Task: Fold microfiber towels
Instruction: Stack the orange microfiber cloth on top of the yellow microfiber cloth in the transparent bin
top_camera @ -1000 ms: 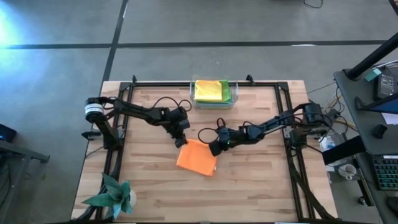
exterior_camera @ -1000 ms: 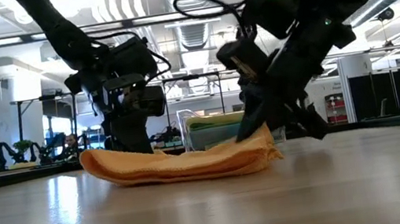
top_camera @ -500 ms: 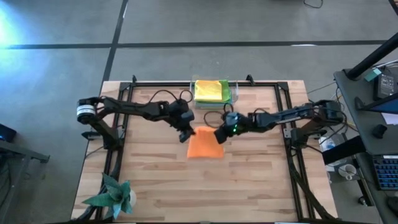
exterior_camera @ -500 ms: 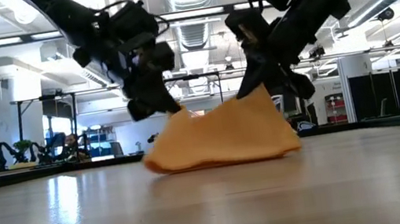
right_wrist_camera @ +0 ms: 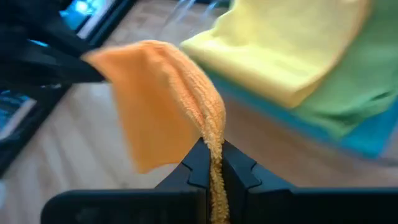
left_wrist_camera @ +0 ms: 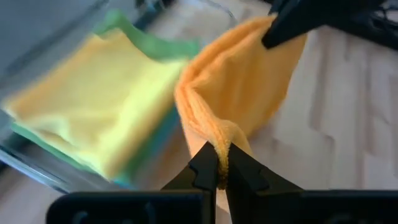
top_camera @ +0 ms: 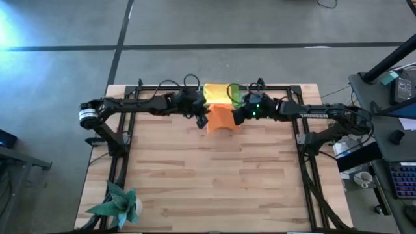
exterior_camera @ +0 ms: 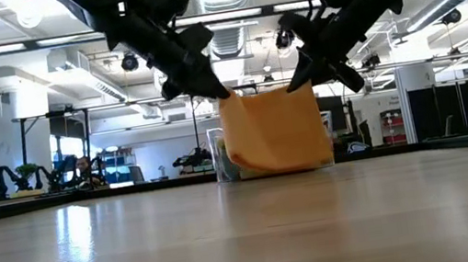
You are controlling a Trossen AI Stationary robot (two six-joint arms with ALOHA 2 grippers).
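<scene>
Towels: one orange towel (top_camera: pixel 221 117), one yellow towel (top_camera: pixel 218 93), one green towel (top_camera: pixel 236 95). Claws: two, left claw (top_camera: pixel 202 119), right claw (top_camera: pixel 238 117). Teal paper ornament (top_camera: pixel 119 205): one.

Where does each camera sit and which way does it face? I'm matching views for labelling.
High: overhead, looking down; both arms, orange towel at the bin.
Low: tabletop height, level; towel hanging.
Left wrist: behind left pincer, shut on towel, yellow towel beyond.
Right wrist: behind right pincer, likewise.
All four share the orange towel.
</scene>
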